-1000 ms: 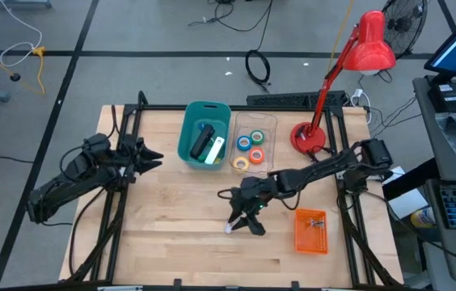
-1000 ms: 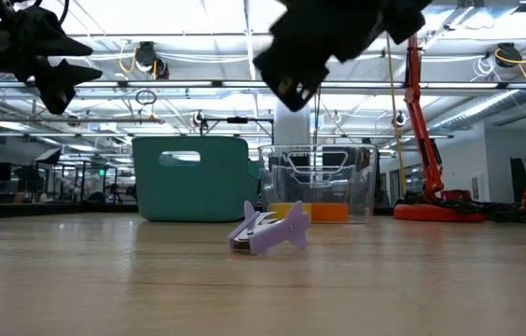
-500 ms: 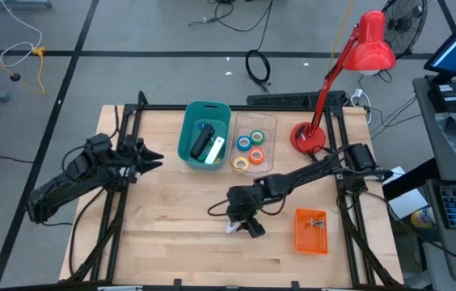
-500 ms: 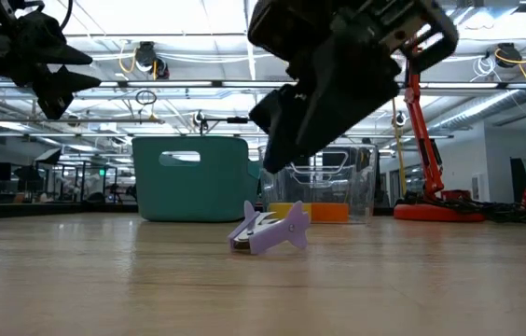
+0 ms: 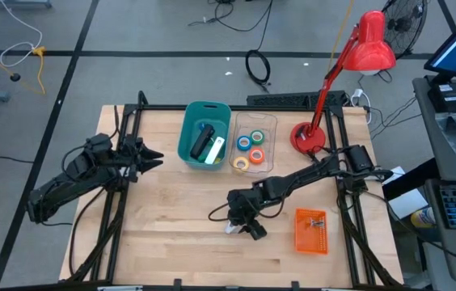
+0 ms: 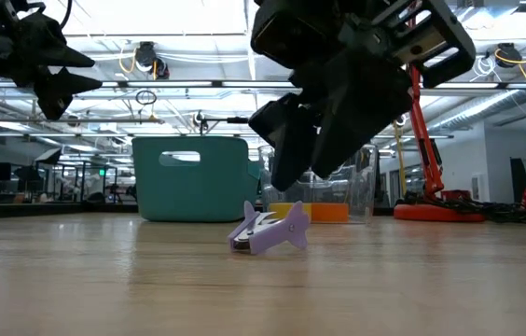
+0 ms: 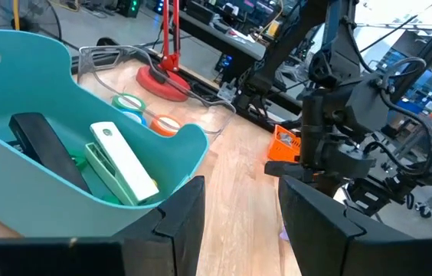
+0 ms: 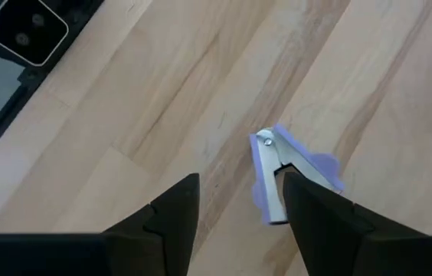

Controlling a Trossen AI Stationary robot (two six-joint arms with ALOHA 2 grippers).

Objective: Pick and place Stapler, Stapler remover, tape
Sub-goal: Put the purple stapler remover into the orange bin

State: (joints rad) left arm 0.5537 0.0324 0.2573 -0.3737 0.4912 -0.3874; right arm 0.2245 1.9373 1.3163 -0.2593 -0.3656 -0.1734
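Observation:
The purple stapler remover lies on the wooden table near its middle, also seen in the low view. My right gripper hangs open just above it, slanting down, its fingers clear of it. The black stapler leans inside the teal bin beside a white and green item. Several tape rolls lie in the clear tray. My left gripper waits open, raised over the table's left side.
An orange box lies right of the stapler remover. A red desk lamp stands at the far right. Bare wood stretches along the near edge and between the two arms.
My right gripper has come down toward the stapler remover and tipped and rolled at the wrist, so its fingers now point more steeply at the table. The stapler remover has not moved.

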